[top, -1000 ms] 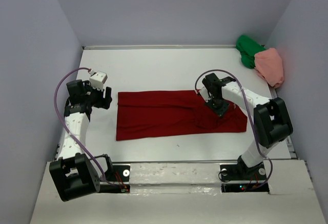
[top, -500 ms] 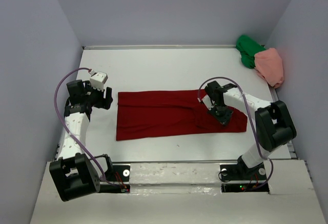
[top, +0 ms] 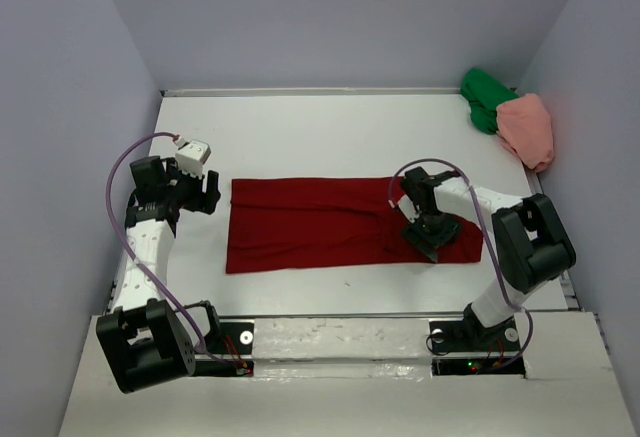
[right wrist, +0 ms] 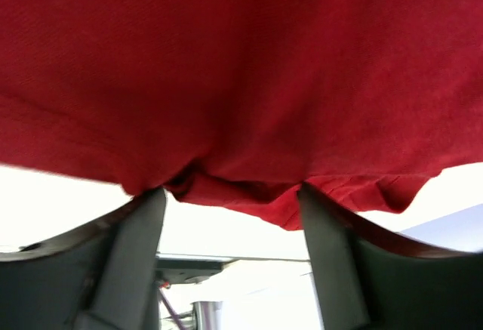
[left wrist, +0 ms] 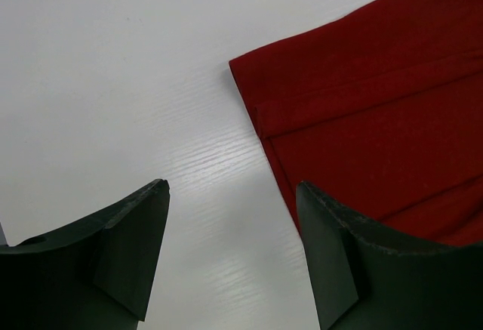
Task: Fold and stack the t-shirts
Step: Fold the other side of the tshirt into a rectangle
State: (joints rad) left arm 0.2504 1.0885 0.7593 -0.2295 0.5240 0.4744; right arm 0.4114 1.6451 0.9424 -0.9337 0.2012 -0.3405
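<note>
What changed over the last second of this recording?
The right gripper slid toward the near edge across the right end of the dark red fabric t-shirt; its jaws now stand apart. The left gripper, bright green t-shirt and salmon pink t-shirt stayed put.

This is a robot test cell in a lab. A plain white tabletop is boxed in on three sides by bare pale lavender walls. A white-and-black jointed left arm and its matching right arm are bolted at the near edge, trailing thin purple cables.
</note>
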